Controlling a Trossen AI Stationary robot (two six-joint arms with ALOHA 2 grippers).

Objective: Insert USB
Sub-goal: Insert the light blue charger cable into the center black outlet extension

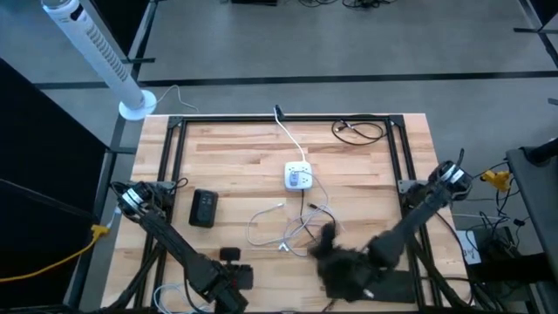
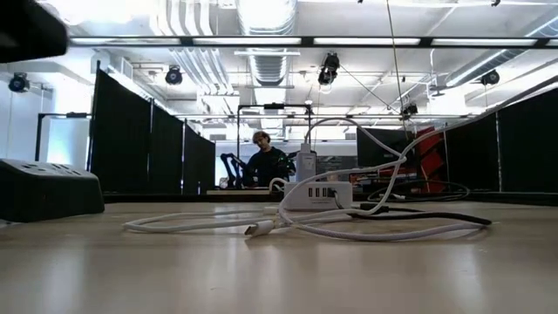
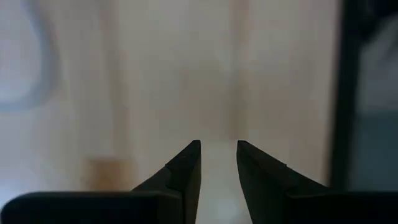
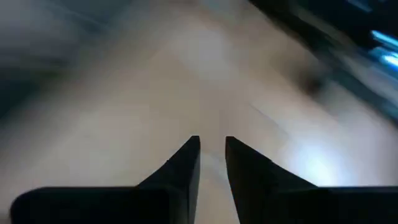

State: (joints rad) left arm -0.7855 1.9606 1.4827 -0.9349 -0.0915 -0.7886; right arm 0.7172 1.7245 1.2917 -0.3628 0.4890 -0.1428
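Worktop [image 1: 235,157]: butcher-block wood in a black frame, left arm low near its near edge. Right arm reaches in from the right edge, its gripper [image 1: 324,237] blurred, just short of the cable tangle near the middle of the near half; right wrist view shows the fingers [image 4: 186,163] narrowly apart with nothing between them, only bare wood beyond. Left gripper [image 3: 217,163] sits at the near edge toward the left corner, jaws a small gap apart, empty, bare wood ahead. Black box [image 1: 203,208] lies flat left of centre. White charging hub [image 1: 299,177] sits at the worktop centre; low view shows its row of ports facing the near edge. White USB cable [image 1: 281,228] lies in loose loops on the wood just near-side of the hub, plug end [image 2: 260,229] free on the surface. Status: nothing grasped, free plug not inserted. Remaining, by my reading: pick up plug, align with port, push home.
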